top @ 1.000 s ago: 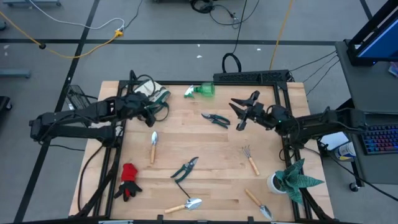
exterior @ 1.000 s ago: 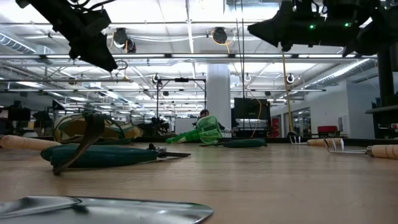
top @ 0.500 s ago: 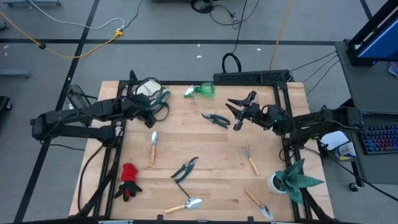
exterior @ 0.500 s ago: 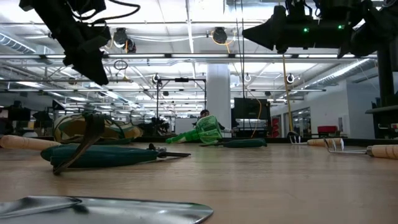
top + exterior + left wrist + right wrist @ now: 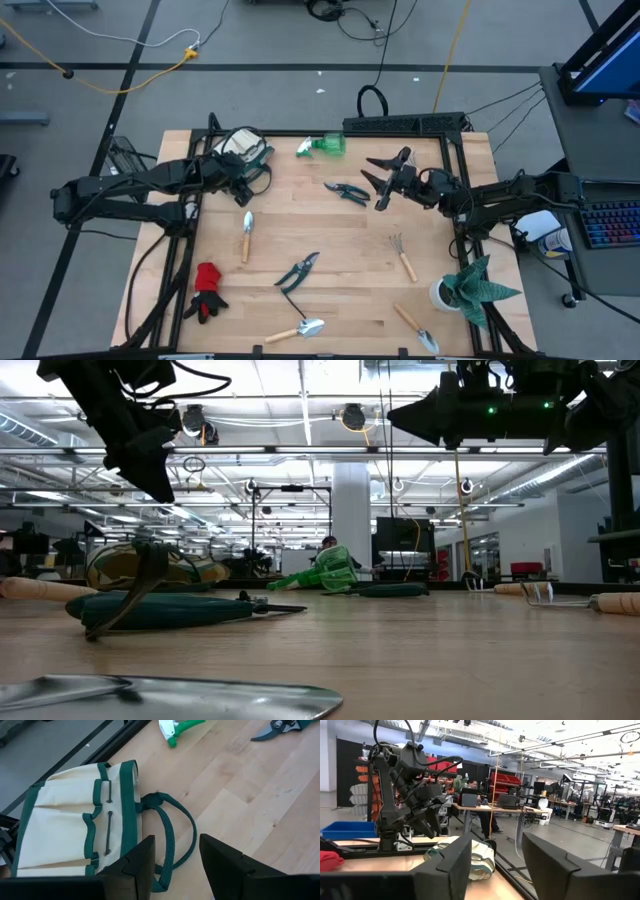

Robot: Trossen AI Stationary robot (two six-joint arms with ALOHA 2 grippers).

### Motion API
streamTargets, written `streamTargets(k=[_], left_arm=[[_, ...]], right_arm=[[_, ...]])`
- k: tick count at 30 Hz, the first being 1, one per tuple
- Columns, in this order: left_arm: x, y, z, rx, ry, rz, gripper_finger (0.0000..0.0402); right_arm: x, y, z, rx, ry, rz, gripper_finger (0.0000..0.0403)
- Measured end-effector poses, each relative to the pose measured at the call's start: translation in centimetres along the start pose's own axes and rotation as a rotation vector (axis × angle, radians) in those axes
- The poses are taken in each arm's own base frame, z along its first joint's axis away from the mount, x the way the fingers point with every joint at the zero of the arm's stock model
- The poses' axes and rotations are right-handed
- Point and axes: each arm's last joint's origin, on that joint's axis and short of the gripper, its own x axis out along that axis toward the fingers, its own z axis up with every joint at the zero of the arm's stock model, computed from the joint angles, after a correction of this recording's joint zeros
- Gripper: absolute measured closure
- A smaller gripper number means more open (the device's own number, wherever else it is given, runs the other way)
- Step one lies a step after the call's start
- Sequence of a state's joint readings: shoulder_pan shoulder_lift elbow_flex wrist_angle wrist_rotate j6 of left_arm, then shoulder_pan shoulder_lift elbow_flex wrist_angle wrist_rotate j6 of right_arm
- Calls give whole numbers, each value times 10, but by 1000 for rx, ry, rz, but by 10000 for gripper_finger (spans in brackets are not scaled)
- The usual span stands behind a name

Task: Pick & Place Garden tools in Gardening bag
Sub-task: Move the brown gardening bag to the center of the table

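The cream-and-green gardening bag [image 5: 245,146] lies on its side at the table's far left; it also shows in the left wrist view [image 5: 75,820], its dark loop handle [image 5: 170,835] flat on the wood. My left gripper [image 5: 243,179] is open above the table just near of the bag. My right gripper [image 5: 378,182] is open in the air beside black pruning shears [image 5: 346,190]. The green spray bottle [image 5: 322,146], a trowel [image 5: 246,233], a second pair of shears [image 5: 298,271], the red glove [image 5: 207,285], a fork-rake [image 5: 402,257] and two more trowels [image 5: 297,329] [image 5: 415,328] lie on the table.
A spiky green plant in a white pot [image 5: 462,287] stands at the table's near right. A black frame [image 5: 405,124] runs along the far edge. People and desks show in the room beyond in the right wrist view [image 5: 485,805].
My right gripper has opened wider. My left gripper has come down slightly, staying by the bag. Nothing on the table has moved.
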State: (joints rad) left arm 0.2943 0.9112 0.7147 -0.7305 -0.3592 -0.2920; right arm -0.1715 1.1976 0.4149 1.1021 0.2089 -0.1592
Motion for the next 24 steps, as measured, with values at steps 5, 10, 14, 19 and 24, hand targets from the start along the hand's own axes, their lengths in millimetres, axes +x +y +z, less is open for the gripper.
streamTargets(k=[5, 10, 14, 19, 24], left_arm=[[0, 0, 0, 0, 0, 0, 243], [0, 0, 0, 1, 0, 0, 243], [0, 0, 0, 2, 2, -5, 243], [0, -2, -1, 35, 15, -49, 243], [0, -2, -1, 61, 14, -50, 242]], right_arm=[[0, 1, -5, 10, 48, 7, 214], [-1, 1, -10, -1, 102, 16, 216], [-1, 2, -13, -7, 129, 20, 219], [-2, 2, -16, -15, 166, 25, 218], [-2, 2, -17, -19, 174, 27, 216]])
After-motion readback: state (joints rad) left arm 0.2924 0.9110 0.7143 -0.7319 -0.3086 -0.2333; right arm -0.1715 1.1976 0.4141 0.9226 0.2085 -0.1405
